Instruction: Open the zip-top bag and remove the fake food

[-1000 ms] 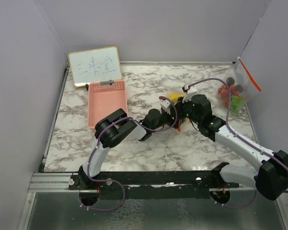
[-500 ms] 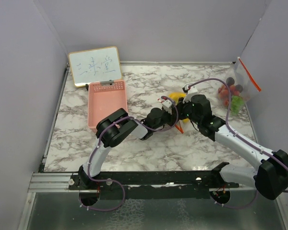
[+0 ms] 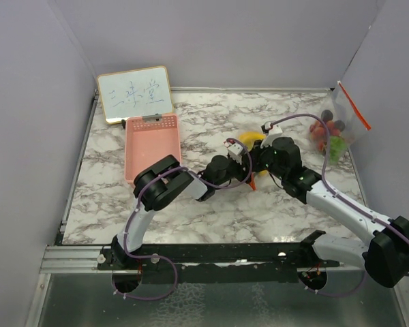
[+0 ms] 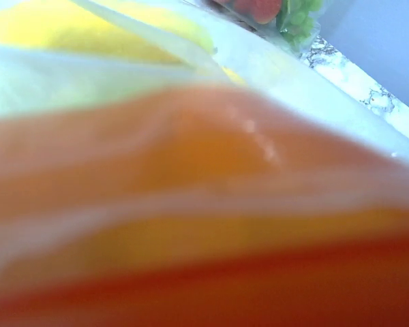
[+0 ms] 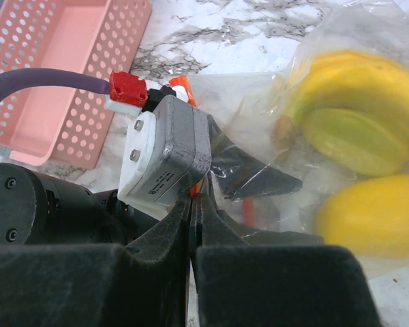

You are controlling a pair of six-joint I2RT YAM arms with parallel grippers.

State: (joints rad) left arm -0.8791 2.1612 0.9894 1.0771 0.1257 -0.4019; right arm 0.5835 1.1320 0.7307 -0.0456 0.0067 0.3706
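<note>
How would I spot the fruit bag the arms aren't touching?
Follow the marble table to its far right corner. A clear bag stands there against the grey wall. Unlike the mid-table bag of yellow fruit, it holds red, purple and green pieces.

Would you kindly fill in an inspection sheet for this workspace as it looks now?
Surface: marble-patterned table, no spills seen.
Job's things: zip-top bag between the hands, banana and lemon inside; second bag of red, green and purple pieces against the right wall.
Clutter: pink basket, empty; whiteboard propped behind it.
Hands: right hand shut on the bag's edge; left hand at the bag, opening unclear.
Cables: purple cable on each arm, nothing snagged seen.
Surroundings: grey walls.
</note>
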